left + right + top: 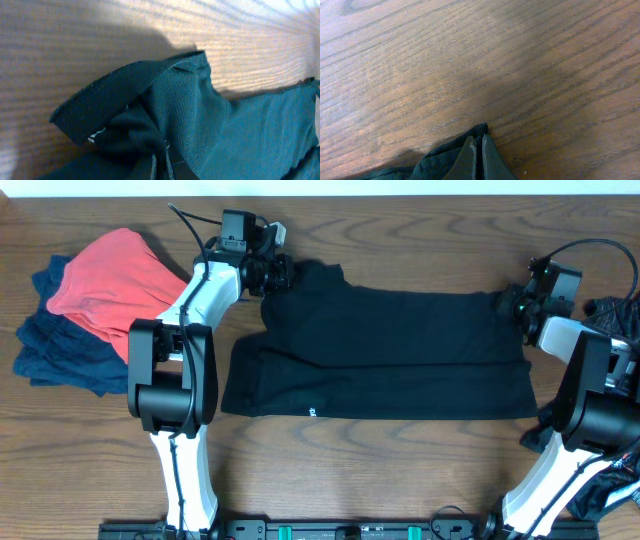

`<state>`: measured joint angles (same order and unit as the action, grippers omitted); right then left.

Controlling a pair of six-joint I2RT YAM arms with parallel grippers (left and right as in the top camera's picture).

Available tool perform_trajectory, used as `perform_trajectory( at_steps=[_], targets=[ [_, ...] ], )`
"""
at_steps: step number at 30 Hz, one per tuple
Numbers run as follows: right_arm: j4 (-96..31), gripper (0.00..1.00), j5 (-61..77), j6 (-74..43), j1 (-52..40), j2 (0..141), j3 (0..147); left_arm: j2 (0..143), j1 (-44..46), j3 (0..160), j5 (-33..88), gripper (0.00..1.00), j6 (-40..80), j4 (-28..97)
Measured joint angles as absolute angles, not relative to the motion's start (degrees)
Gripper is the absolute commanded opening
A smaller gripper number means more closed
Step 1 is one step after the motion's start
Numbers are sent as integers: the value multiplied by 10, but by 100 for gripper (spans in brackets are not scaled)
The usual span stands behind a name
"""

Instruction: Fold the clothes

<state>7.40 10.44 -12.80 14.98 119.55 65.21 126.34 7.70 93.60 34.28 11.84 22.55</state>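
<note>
Left hand [272,272]: clenched on the far-left corner of the black shirt [380,345]; its wrist view shows the hem bunched and raised in a ridge right at the fingertips [174,167]

Right hand [516,304]: clenched on the far-right corner of the same shirt; its wrist view shows the fingers [468,161] pressed together with a point of dark cloth caught between them, bare wood beyond

Worktop [400,480]: brown wood grain; carries everything listed

Black shirt: task item; lies flat and wide across the middle of the worktop between the two arms, long side running left to right, with one layer seemingly doubled over at the near left; far edge held at both ends

Navy garments [55,350]: loose heap at the left end, apart from the shirt

Coral-red garment [110,275]: draped on top of the navy heap

White logo [313,413]: small mark by the shirt's near edge, left of centre

Step in hand, as judged: both far corners gripped, at the start of a fold from far edge to near edge

Next move, as judged: lift both corners together, carry them toward the near hem at a matched pace with the cloth taut, and lay edge on edge before letting go; an uneven pull would likely skew the fold
</note>
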Motion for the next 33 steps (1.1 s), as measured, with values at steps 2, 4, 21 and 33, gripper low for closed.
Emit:
perform_trajectory(
  at_steps=[2,4,21,33],
  targets=[
    [64,1,100,-128,150,1191,653,1263,77,936,343,6,118,236],
    [46,1,92,-128,150,1182,652,1263,77,936,343,6,118,246],
    [-180,1,31,-130,150,1010,649,1167,77,936,341,6,118,415],
    [-372,1,-37,-130,150,992,647,1145,77,936,341,6,87,633]
  ],
)
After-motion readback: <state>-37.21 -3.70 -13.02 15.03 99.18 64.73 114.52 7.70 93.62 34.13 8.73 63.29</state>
